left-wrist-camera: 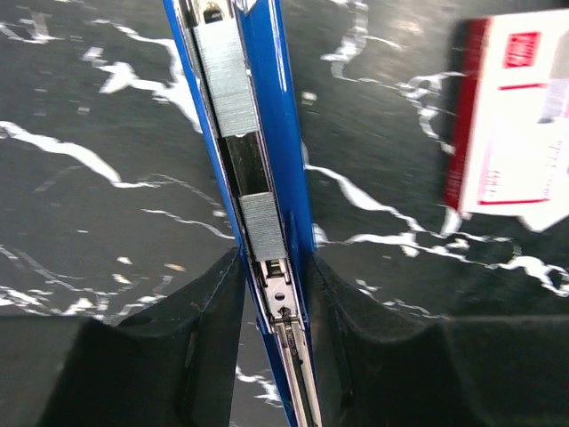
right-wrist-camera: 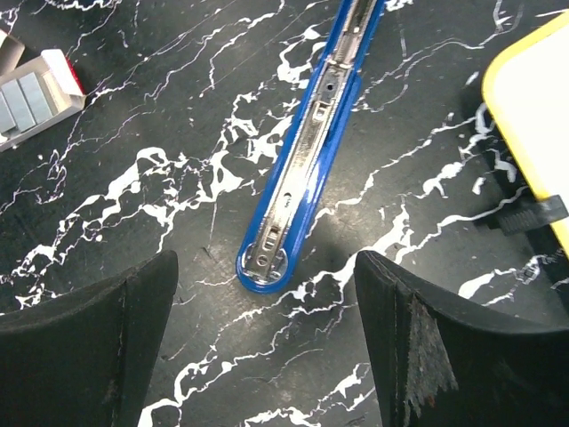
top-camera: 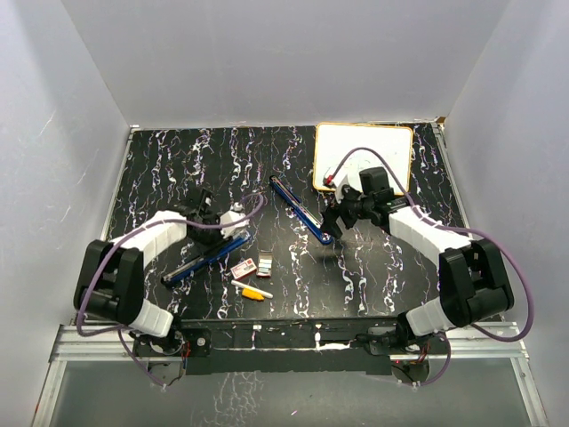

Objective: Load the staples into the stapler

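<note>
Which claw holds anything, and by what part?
Left claw pinches the blue metal stapler magazine, loaded with silvery staple strips, across its side walls. Right claw is open, holding nothing.

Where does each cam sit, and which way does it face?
Top: above and behind the bases, looking down on the table; left arm and right arm show.
Left wrist: down at the staple-filled rail, left fingers against its sides.
Right wrist: down at the other blue rail, right fingers apart.
Shared: the staple box shows in all three.
</note>
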Available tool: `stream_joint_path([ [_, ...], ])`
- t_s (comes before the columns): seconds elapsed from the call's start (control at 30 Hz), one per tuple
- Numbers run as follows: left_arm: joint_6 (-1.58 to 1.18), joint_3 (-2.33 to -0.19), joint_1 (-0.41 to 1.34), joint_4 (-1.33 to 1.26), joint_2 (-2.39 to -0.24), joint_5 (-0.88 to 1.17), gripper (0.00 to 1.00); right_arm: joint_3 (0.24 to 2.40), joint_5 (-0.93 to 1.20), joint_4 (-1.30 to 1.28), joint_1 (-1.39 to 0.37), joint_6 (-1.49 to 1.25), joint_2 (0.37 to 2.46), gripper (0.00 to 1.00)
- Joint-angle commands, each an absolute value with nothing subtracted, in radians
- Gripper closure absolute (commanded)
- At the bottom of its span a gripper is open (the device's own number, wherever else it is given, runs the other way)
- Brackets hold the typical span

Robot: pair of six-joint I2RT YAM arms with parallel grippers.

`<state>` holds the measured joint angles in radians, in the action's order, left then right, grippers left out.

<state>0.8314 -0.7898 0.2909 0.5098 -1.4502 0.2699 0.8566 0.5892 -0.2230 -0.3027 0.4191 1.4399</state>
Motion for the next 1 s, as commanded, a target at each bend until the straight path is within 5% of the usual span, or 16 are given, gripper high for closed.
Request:
stream_joint_path([
  [0.0, 0.954, -0.874, 0.231, 0.483, -1.563, 0.252, 0.69, 0.899, 0.586, -0.201, -0.342, 0.444, 1.458, 0.17],
  [0.33, 1.163, -1.098, 0.219, 0.6, -1.828, 0.323, 0.91, 0.964, 0.607, -0.2, -0.421, 0.431, 1.539, 0.19],
  [0.5, 1.246, -1.181, 0.218, 0.601, -1.888, 0.359, 0.92, 0.971, 0.614, -0.19, -0.44, 0.419, 1.557, 0.21],
  [0.97, 1.068, -1.256, 0.184, 0.565, -1.816, 0.536, 0.43, 0.915, 0.717, -0.09, -0.531, 0.357, 1.545, 0.23],
])
